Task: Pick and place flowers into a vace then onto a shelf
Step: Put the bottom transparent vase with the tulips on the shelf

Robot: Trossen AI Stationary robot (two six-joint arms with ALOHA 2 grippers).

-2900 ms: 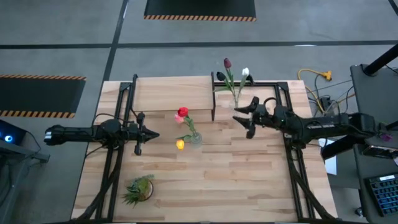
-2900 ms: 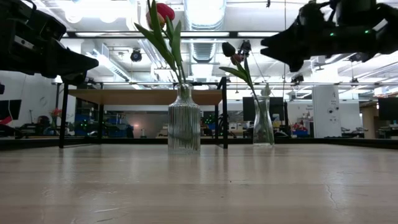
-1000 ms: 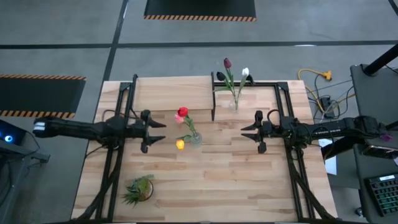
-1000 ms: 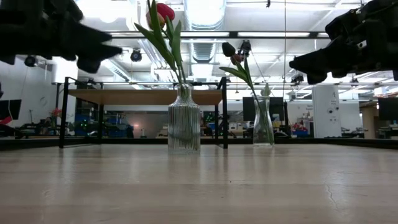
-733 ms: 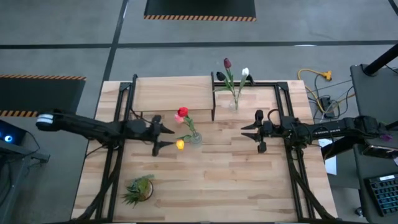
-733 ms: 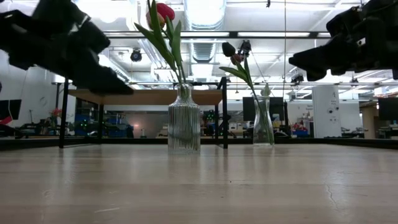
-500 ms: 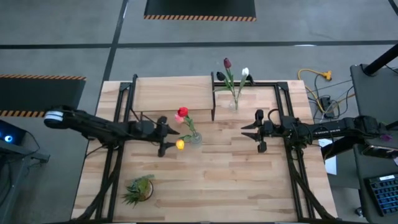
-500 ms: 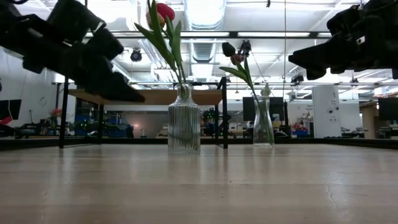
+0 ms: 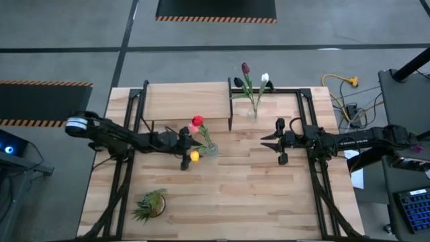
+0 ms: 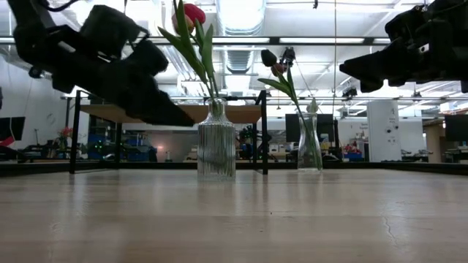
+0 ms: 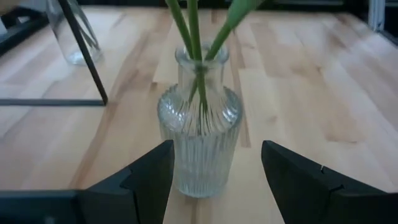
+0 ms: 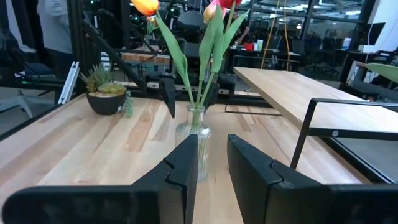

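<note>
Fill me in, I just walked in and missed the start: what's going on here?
The left pincer is open just short of the ribbed vase mid-table, not yet closed on it. That vase holds three tulips. A second vase with three tulips stands beside the shelf, which carries nothing. The right pincer hangs open above the table, apart from both vases.

Lighting is bright and even in the high view, with only faint, soft shadows on the bench (image 9: 269,195). In the low view, ceiling lights (image 10: 241,11) glare from behind, leaving both arms as dark silhouettes. In the left wrist view, the ribbed vase (image 11: 199,124) and the near end effector (image 11: 214,180) appear slightly soft.
</note>
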